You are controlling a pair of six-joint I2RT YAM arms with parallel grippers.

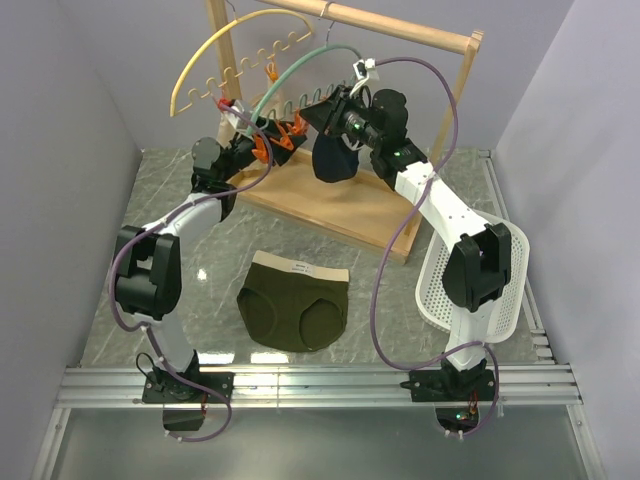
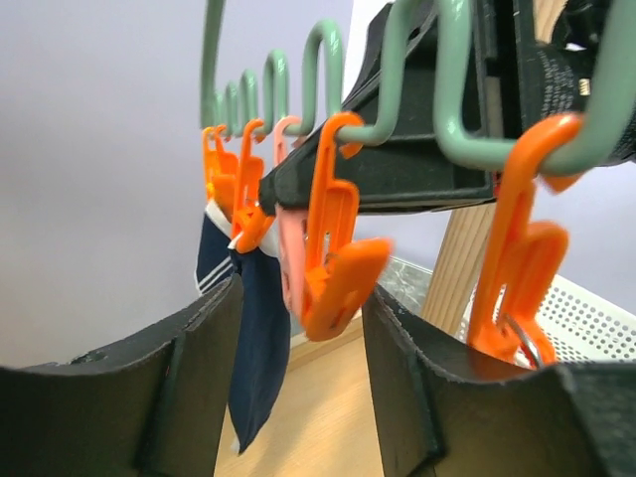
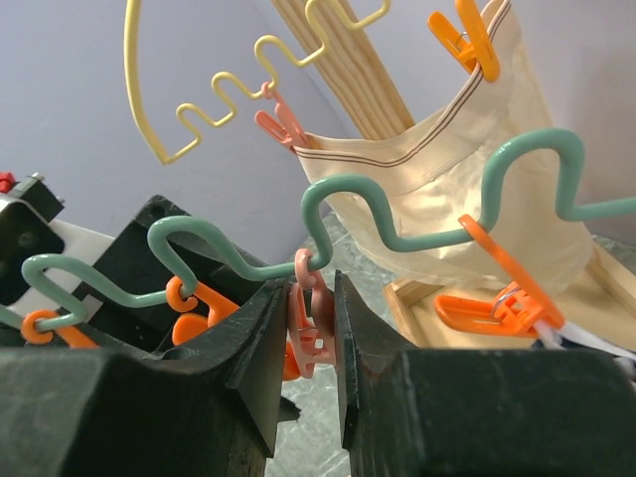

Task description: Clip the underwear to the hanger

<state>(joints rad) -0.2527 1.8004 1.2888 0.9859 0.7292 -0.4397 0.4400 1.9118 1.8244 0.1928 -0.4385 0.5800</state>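
The olive-green underwear (image 1: pixel 295 305) with a tan waistband lies flat on the table between the arm bases. The teal hanger (image 1: pixel 300 66) hangs from the wooden rail, and it also shows in the left wrist view (image 2: pixel 449 99) and the right wrist view (image 3: pixel 397 237). My right gripper (image 3: pixel 313 288) is shut on a pink clip (image 3: pixel 318 323) that hangs from the teal wire; in the top view it (image 1: pixel 318 108) is up at the hanger. My left gripper (image 2: pixel 301 288) is open, with an orange clip (image 2: pixel 333 268) hanging between its jaws; in the top view it (image 1: pixel 275 135) is just left of the right one.
A navy garment (image 1: pixel 335 160) with white trim hangs from the teal hanger. A beige garment (image 3: pixel 467 169) hangs from the cream-yellow hanger (image 1: pixel 215 50). The wooden rack base (image 1: pixel 330 205) sits behind the underwear. A white perforated basket (image 1: pixel 480 285) stands at the right.
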